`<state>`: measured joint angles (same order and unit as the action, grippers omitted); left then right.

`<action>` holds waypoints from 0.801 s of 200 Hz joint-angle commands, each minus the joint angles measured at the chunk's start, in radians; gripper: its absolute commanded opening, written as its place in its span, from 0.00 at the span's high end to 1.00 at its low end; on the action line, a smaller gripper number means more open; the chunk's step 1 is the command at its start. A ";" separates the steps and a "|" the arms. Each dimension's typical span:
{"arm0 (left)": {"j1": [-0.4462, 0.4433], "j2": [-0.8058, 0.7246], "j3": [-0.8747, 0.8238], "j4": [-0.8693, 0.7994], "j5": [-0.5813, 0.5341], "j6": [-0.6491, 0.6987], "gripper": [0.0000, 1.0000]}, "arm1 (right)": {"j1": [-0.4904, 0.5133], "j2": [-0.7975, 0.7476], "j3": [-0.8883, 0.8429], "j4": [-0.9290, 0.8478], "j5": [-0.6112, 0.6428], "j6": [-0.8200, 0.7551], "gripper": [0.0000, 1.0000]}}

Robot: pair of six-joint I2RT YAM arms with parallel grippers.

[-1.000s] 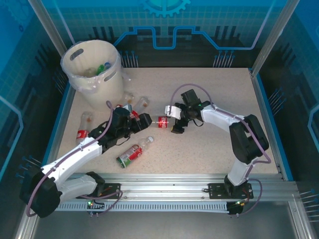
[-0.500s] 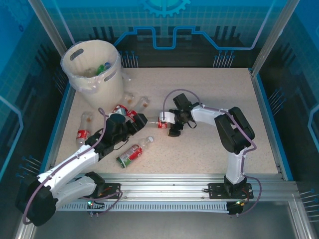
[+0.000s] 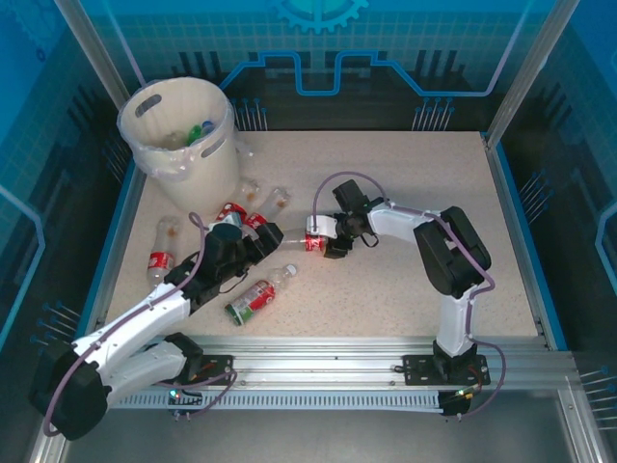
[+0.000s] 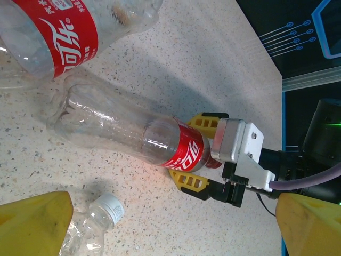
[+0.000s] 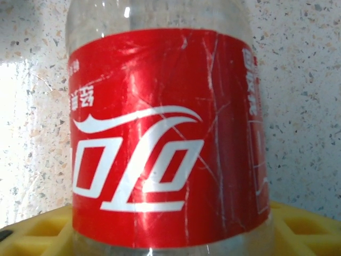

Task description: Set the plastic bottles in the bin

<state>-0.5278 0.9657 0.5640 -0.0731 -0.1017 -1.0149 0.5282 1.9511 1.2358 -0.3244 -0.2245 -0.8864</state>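
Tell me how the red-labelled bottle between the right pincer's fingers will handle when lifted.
Probably very light: the red-labelled bottle looks clear and empty. Its thin wall may dent under the right pincer, which grips the glossy label, so it could slip. Round and lying on its side, it would likely roll if dropped.

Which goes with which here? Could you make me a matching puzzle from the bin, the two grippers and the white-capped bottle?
Things:
1. bin
2. left gripper
3. right gripper
4. white-capped bottle

Places or states:
A. open wide
B. at the far left corner of the table
C. lying on its side, nearest the table's front edge
D. shut on the red-labelled bottle

Pairs: 1-B, 2-A, 3-D, 4-C
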 commanded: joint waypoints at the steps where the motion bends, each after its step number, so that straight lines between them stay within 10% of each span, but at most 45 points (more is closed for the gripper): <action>1: -0.003 -0.021 0.008 -0.011 -0.023 0.024 0.01 | -0.004 -0.092 -0.030 -0.028 -0.022 0.026 0.40; 160: -0.042 0.438 0.187 0.512 0.302 -0.018 0.01 | 0.060 -0.828 -0.526 0.010 0.236 1.042 0.59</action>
<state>-0.5335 1.3548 0.7021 0.3191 0.1604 -1.0229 0.5507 1.1706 0.7444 -0.3321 -0.0128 0.0097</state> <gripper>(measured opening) 0.991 0.584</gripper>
